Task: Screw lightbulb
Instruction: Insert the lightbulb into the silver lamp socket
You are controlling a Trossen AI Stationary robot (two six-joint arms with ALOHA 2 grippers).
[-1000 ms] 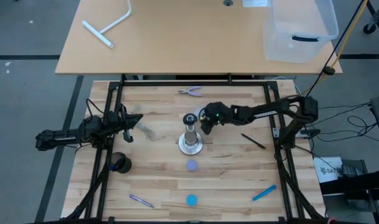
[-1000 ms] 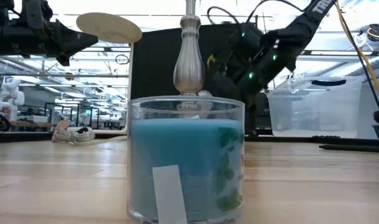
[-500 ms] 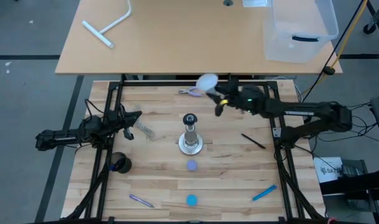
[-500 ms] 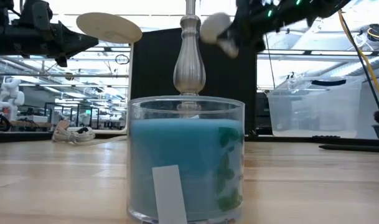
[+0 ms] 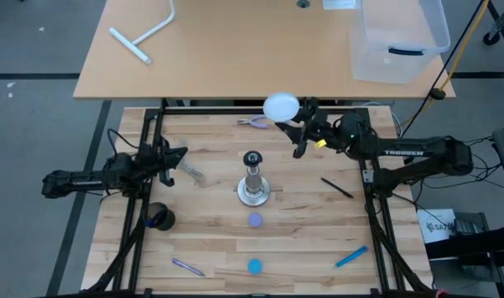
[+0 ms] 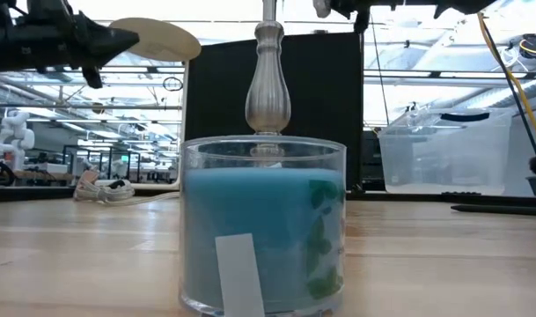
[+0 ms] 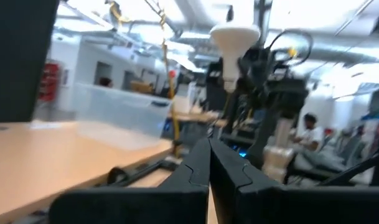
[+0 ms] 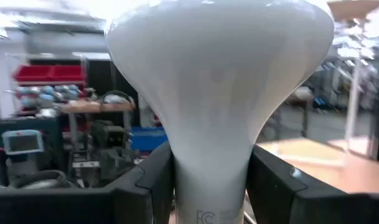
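The lightbulb (image 8: 217,93) base is hidden between claw fingers (image 8: 145,180).

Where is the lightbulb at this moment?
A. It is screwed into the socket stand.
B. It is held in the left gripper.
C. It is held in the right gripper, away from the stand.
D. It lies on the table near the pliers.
C: the right wrist view shows the right gripper closed on the neck of the lightbulb, and from above it is clear of the socket stand.
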